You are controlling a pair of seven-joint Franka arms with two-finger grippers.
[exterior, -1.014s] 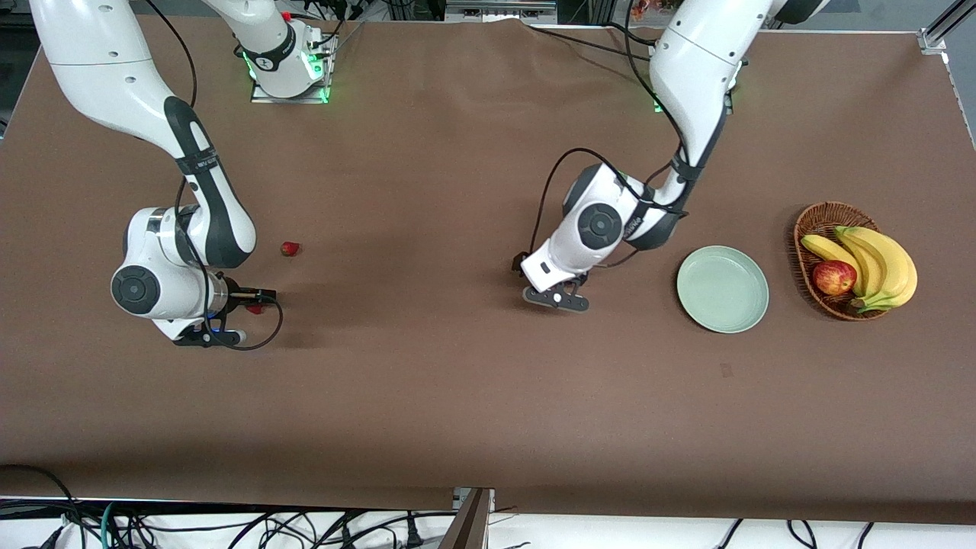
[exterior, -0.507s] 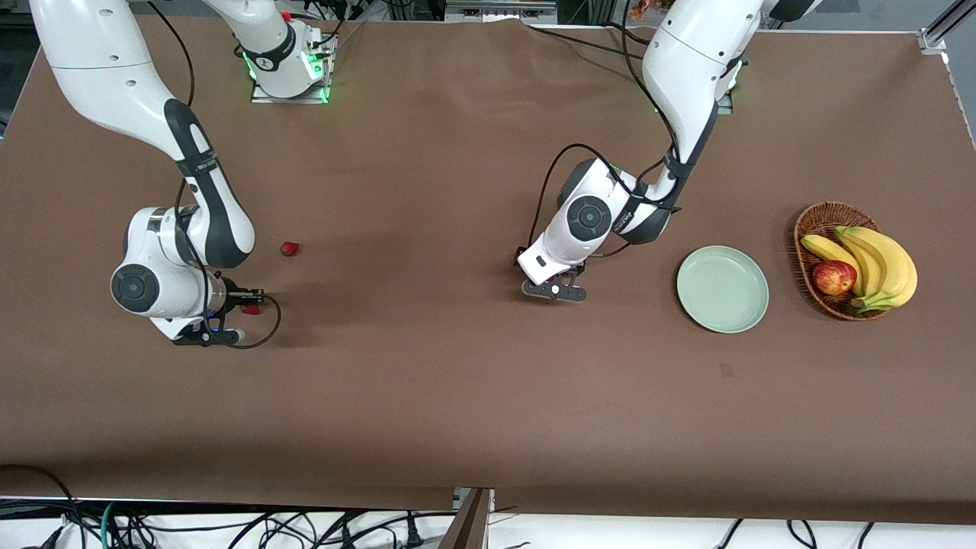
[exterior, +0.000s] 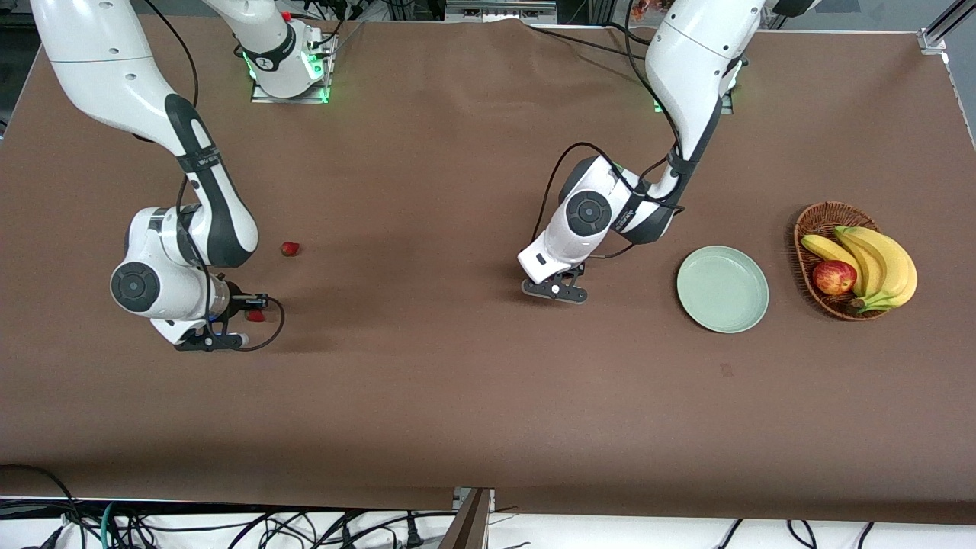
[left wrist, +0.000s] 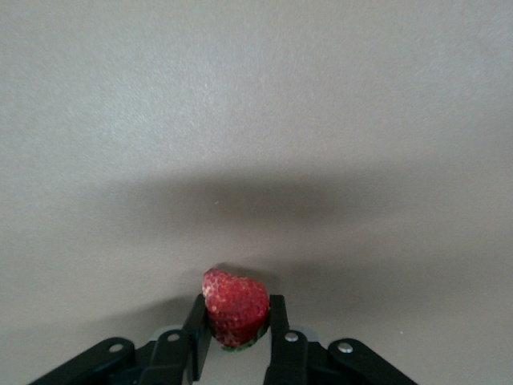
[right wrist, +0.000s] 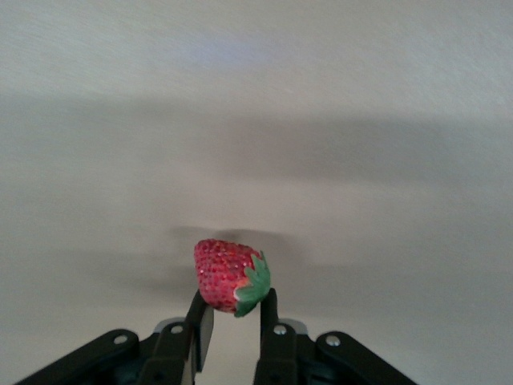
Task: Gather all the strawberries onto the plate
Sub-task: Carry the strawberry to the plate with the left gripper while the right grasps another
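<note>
My left gripper (left wrist: 237, 319) is shut on a strawberry (left wrist: 235, 307), red tip pointing away from the fingers, low over the brown table. In the front view the left wrist (exterior: 568, 244) covers that berry, over the table's middle. My right gripper (right wrist: 234, 303) is shut on a second strawberry (right wrist: 227, 274) by its green-capped end. The front view shows that berry (exterior: 256, 315) at the right gripper (exterior: 255, 307), near the right arm's end. A third strawberry (exterior: 289, 248) lies loose on the table, a little farther from the front camera. The mint-green plate (exterior: 722, 289) holds nothing.
A wicker basket (exterior: 816, 221) with bananas (exterior: 877, 259) and an apple (exterior: 833, 277) stands beside the plate, at the left arm's end. Brown cloth covers the whole table. Cables hang along the table's near edge.
Both grippers went from open to shut, each on a strawberry. The left hand drew slightly toward the right arm's end; the right hand shifted a little nearer the front camera.
</note>
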